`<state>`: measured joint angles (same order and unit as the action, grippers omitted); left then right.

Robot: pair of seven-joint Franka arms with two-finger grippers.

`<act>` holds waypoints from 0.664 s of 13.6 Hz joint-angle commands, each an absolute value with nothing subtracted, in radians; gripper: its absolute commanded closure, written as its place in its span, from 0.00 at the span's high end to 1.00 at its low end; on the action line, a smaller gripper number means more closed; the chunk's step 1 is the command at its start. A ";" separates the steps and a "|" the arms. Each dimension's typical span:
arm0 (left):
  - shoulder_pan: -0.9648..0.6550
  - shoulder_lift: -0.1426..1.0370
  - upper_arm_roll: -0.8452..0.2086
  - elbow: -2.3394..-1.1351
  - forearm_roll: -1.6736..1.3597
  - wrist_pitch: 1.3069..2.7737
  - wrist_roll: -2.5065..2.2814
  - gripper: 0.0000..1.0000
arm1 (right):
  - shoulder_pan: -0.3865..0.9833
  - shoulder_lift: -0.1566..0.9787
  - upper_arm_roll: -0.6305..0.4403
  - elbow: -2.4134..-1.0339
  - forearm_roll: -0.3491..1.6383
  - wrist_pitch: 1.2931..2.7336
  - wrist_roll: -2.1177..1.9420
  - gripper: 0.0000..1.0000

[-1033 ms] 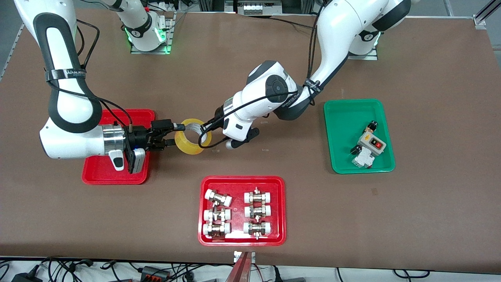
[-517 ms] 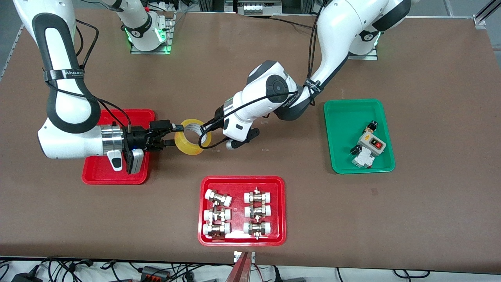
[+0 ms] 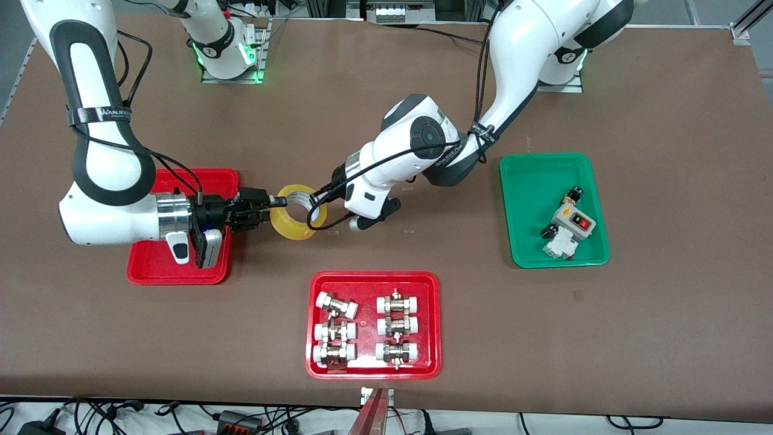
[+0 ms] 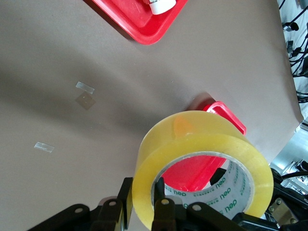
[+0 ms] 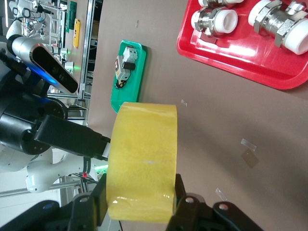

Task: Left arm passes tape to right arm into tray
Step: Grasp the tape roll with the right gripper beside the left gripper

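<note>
Brown and matte, the bench (image 3: 664,332) carries three low-rimmed plastic trays with rounded corners. Nearest the front camera, a glossy red tray (image 3: 373,368) holds six metal pipe fittings with white caps (image 3: 366,329), laid in two columns. Farther back, toward the left arm's end, a green tray (image 3: 531,181) holds a grey switch box with red and black buttons (image 3: 570,222). Toward the right arm's end lies the plain red rectangular tray (image 3: 151,272), with the right arm's wrist hanging over it.

Between these, over bare bench, the roll of translucent yellow packing tape (image 3: 293,212) with its pale printed core hangs in the air, gripped from both ends. The left end effector (image 4: 142,208) is clenched on the roll's wall, one finger inside the core, one outside. The right end effector (image 3: 269,208) has closed since half a second ago: its fingers, then spread wide beside the roll, now pinch the tape's wall, as the right wrist view (image 5: 139,202) confirms.
</note>
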<state>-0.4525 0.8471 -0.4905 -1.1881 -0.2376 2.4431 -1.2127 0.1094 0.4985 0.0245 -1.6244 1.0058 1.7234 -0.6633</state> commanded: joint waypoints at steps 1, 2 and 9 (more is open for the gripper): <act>-0.468 0.861 -0.483 -1.146 -0.253 2.442 -1.218 0.00 | 0.109 0.500 0.023 -1.617 1.017 1.718 -0.680 0.32; -0.468 0.861 -0.483 -1.146 -0.252 2.441 -1.221 0.00 | 0.109 0.500 0.023 -1.617 1.017 1.718 -0.680 0.31; -0.456 0.850 -0.471 -1.160 -0.195 2.431 -1.266 1.00 | 0.110 0.500 0.023 -1.617 1.017 1.720 -0.681 0.30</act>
<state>-0.4526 0.8471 -0.4890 -1.1873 -0.2311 2.4428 -1.2526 0.1099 0.4988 0.0244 -1.6244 1.0072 1.7244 -0.6641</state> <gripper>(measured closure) 0.749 0.458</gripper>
